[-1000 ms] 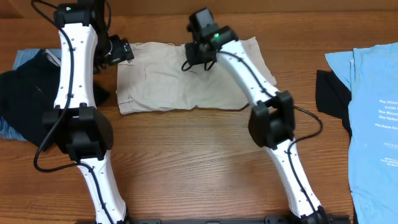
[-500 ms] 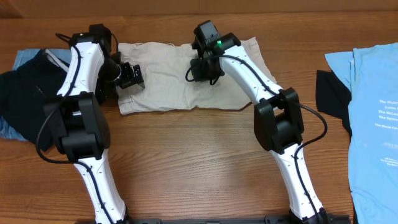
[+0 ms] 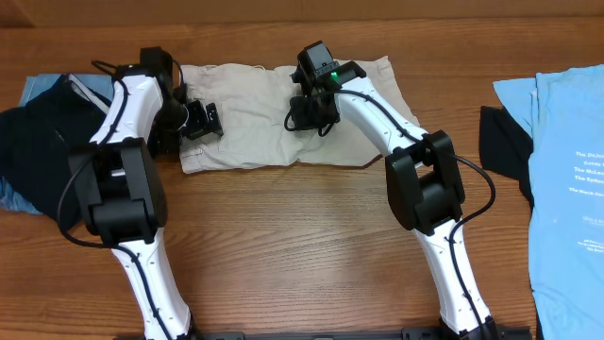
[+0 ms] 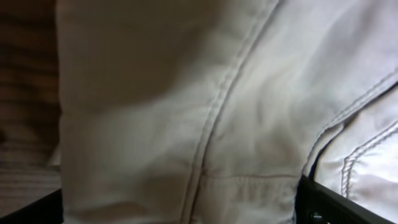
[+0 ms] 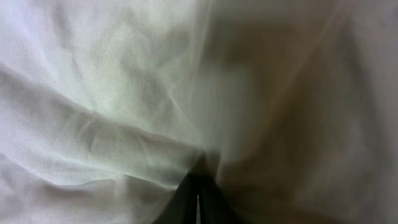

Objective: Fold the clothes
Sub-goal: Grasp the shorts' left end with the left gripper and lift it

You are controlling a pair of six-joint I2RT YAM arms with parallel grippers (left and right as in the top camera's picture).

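1. One pair of beige trousers [image 3: 255, 123] is counted. It is spread flat across the far middle of the wooden table [image 3: 283, 246].
2. Two dark pieces are counted. One black garment [image 3: 38, 151] is heaped at the left edge, and a second black garment [image 3: 498, 142] is partly tucked under other cloth at the right.
3. One light-blue T-shirt [image 3: 566, 142] with white lettering is laid at the right edge, well apart from the trousers. A strip of light-blue cloth [image 3: 40, 87] is seen beneath the left heap; what it belongs to cannot be told.
4. Two arms are counted, both reached over the trousers.
5. The left gripper [image 3: 203, 121] is set at the trousers' left end. In the left wrist view its fingers [image 4: 336, 205] are seen spread apart, with seamed beige fabric lying between them.
6. The right gripper [image 3: 311, 111] is placed on the upper middle of the trousers. In the right wrist view its fingertips [image 5: 199, 190] are closed together, and they are pressed on the pale cloth.
7. Part of the trousers is hidden from the overhead camera by both arms.
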